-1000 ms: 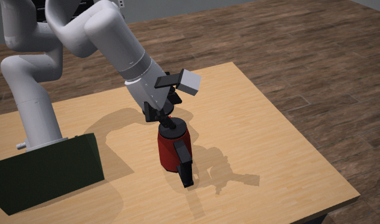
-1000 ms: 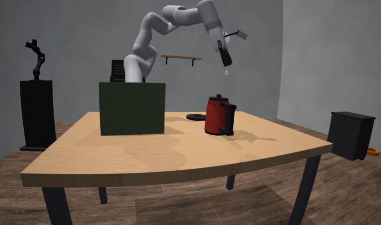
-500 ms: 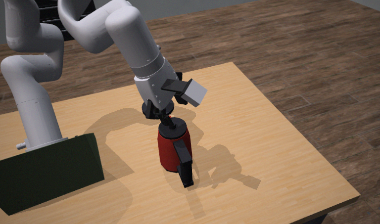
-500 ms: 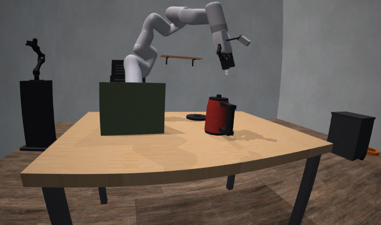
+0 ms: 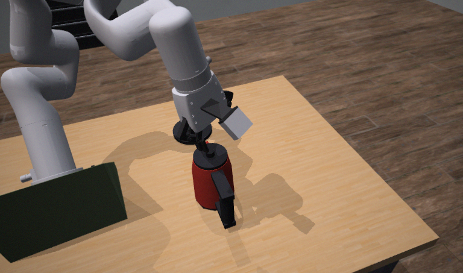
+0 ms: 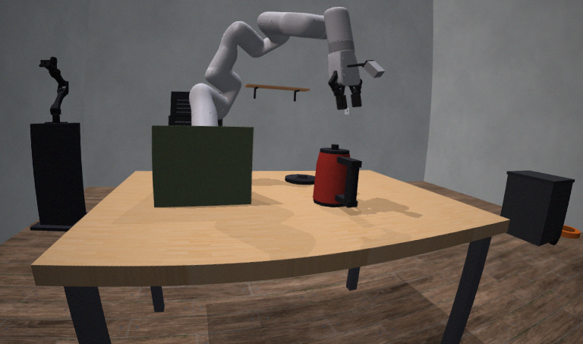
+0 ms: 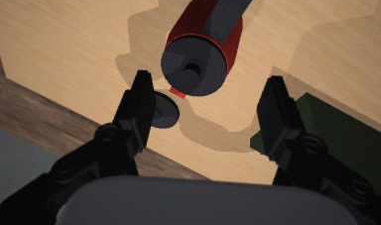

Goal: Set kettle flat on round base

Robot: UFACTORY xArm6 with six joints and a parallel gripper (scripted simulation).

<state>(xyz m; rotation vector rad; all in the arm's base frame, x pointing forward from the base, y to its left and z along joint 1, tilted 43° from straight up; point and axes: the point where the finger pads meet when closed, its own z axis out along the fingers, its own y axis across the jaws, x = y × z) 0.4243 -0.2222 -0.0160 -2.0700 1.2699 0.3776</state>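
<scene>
The red kettle (image 5: 204, 184) (image 6: 327, 181) (image 7: 195, 66) with black lid and handle stands upright on the table (image 5: 307, 188) (image 6: 171, 245), its handle toward the front. The round black base (image 5: 176, 131) (image 6: 299, 178) (image 7: 168, 112) lies flat on the table just behind the kettle, apart from it. In the top view the gripper partly hides it. My gripper (image 6: 348, 104) (image 7: 206, 89) is open and empty. It points down and hangs high above the kettle's lid.
A dark green box (image 5: 61, 205) (image 6: 202, 164) (image 7: 337, 131) stands on the table's left part at the arm's foot. Off the table are a black pedestal (image 6: 55, 172) at the left and a black bin (image 6: 537, 205) at the right.
</scene>
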